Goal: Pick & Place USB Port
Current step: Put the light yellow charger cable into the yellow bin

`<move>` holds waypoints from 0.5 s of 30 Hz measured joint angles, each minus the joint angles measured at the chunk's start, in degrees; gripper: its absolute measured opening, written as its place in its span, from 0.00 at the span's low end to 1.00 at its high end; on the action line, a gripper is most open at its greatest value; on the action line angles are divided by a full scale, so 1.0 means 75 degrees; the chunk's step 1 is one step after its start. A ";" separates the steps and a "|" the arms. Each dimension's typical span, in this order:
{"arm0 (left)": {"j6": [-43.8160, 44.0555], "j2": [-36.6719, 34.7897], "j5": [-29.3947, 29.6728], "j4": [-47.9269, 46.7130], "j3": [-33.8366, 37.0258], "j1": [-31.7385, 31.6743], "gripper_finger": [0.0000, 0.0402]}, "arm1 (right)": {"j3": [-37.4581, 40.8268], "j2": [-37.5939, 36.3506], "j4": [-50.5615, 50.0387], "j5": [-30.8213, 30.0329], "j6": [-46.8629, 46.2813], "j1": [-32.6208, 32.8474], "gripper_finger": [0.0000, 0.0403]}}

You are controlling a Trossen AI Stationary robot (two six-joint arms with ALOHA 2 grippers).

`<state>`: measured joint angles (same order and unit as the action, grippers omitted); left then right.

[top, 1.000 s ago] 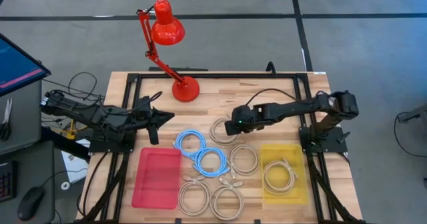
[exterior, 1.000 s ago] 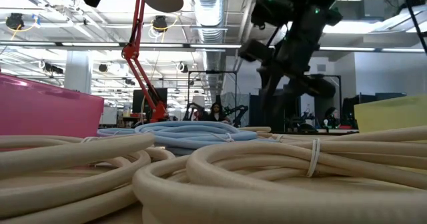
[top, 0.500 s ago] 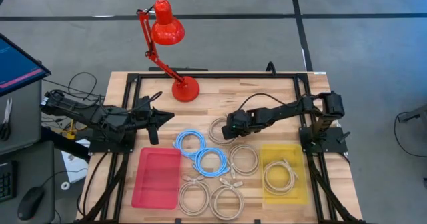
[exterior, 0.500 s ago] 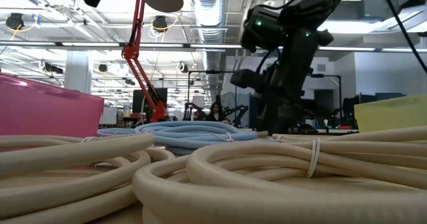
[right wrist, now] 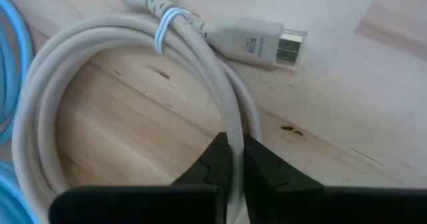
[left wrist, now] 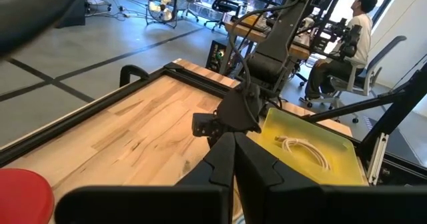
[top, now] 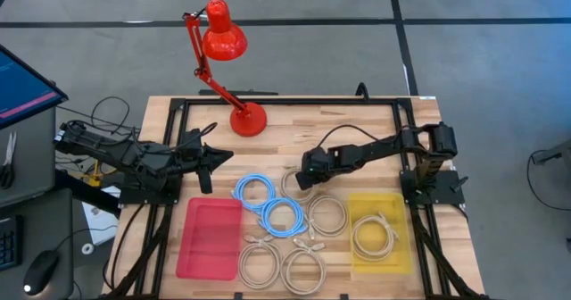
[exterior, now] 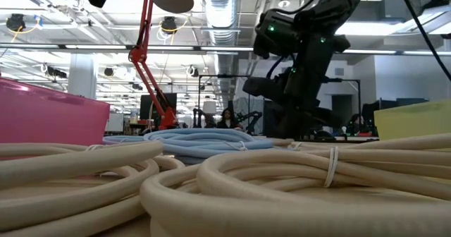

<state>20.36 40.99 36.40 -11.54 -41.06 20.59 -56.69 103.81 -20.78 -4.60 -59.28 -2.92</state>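
A beige coiled cable [right wrist: 133, 71] with a USB plug [right wrist: 260, 43] and a thin tie [right wrist: 167, 23] lies flat on the wooden table, near its middle [top: 296, 182]. My right gripper [right wrist: 231, 159] is down on this coil and shut on its strands; the high view shows the gripper [top: 303, 177] over the coil. My left gripper [left wrist: 233, 165] is shut on nothing and waits above the table's left side [top: 214, 157]. My right gripper pinches the coil's bundled strands [right wrist: 230, 125] between its two fingers, on the stretch below the plug. The fingers come steeply from above, slanting in from the table's right, and lie across the strands. The coil lies flat on the table.
Two blue coils [top: 268, 204] lie left of the held coil, and three more beige coils [top: 326, 213] lie nearer the front edge. A yellow tray [top: 400, 212] holds one coil; a pink tray [top: 210, 237] stands at the front left. A red lamp [top: 248, 120] stands at the far side.
My right gripper has gone down and a little toward the table's left and near edge, rolling somewhat, and has come onto the beige coil. The coil has stayed in place.
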 joint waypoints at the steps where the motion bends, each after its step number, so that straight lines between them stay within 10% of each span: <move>1: 0.0002 0.0000 0.0000 -0.0001 0.0000 -0.0002 0.02 | -0.0001 0.0000 0.0000 0.0032 0.0082 -0.0025 0.03; 15: 0.0000 0.0000 0.0000 -0.0002 0.0000 0.0001 0.02 | -0.1123 -0.1351 -0.1265 -0.1006 0.1761 -0.0846 0.01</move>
<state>20.37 40.99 36.40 -11.55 -41.06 20.60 -65.11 93.68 -30.26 -12.14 -46.08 -9.27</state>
